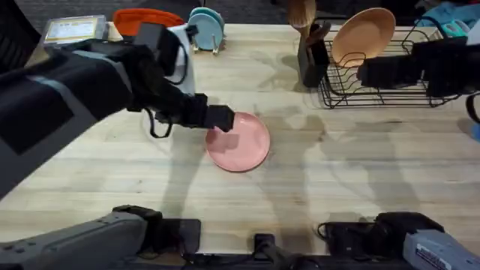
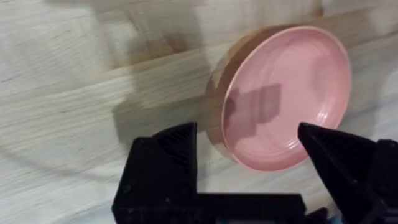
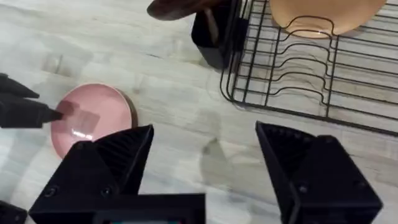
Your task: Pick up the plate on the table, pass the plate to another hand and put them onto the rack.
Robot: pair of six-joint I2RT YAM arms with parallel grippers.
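Observation:
The pink plate (image 1: 240, 144) lies flat on the wooden table (image 1: 352, 180), near its middle. My left gripper (image 1: 222, 118) hovers over the plate's left rim, open, with nothing between its fingers. From the left wrist, the plate (image 2: 287, 93) lies just beyond the spread gripper (image 2: 249, 142). The black wire rack (image 1: 375, 86) stands at the back right. My right gripper (image 1: 375, 73) hangs open above the rack's front left part. Its wrist view takes in the rack (image 3: 311, 68), the plate (image 3: 93, 118) and my open right gripper (image 3: 208, 165).
An orange-tan plate (image 1: 365, 34) stands upright in the rack. A black utensil holder (image 1: 311, 56) with wooden spoons stands left of the rack. Light blue plates (image 1: 206, 26) in a small holder, an orange item (image 1: 142, 19) and a box (image 1: 73, 30) line the back edge.

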